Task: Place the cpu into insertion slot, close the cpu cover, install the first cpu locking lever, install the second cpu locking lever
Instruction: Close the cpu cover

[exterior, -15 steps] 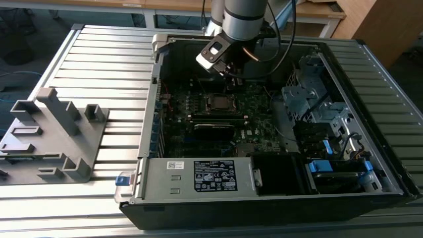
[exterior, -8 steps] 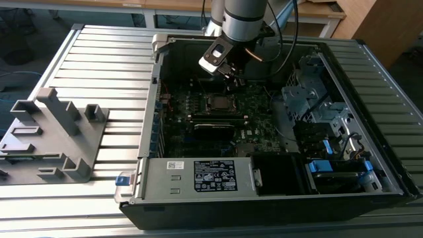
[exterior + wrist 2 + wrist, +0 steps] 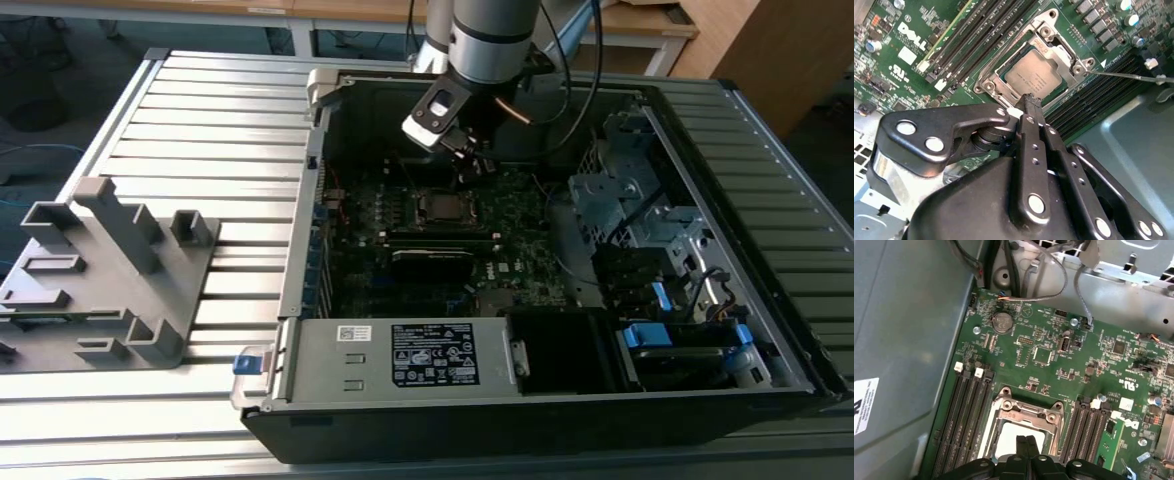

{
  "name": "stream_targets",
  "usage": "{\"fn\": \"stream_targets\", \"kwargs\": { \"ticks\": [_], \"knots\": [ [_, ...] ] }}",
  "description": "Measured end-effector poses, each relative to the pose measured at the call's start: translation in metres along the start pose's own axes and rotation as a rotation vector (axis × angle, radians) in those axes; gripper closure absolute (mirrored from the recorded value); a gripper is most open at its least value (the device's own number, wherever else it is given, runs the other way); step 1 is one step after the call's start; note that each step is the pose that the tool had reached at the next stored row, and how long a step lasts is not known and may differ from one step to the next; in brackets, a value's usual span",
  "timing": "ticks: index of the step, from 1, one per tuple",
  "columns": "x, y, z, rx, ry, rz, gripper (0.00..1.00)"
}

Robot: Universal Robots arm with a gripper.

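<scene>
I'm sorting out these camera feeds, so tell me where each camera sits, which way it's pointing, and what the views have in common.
Exterior view: off the arm, high up, looking down into the open computer case; the arm and gripper show.
First wrist view: on the arm, looking past the gripper's tip at the motherboard.
Second wrist view: on the arm, looking over the gripper's black linkage at the cpu.
Shared: both wrist views show the shut gripper at the cpu cover.

Dull grey metal cpu point(image 3: 1032, 75); shiny silvery metal cpu cover point(image 3: 1013, 52).
</scene>
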State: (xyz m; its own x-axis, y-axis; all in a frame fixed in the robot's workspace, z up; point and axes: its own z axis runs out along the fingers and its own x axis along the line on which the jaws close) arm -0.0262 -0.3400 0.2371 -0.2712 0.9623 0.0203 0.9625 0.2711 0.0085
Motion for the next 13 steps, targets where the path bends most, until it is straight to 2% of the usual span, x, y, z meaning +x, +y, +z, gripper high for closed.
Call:
{"fn": "stream_targets", "kwargs": {
  "ticks": [7,13],
  "knots": [
    [0.0000,0.0000,0.0002,0.0023,0.0008,-0.109,0.89],
    [0.0000,0.0000,0.0003,0.0023,0.0009,-0.112,0.89]
  ]
}}
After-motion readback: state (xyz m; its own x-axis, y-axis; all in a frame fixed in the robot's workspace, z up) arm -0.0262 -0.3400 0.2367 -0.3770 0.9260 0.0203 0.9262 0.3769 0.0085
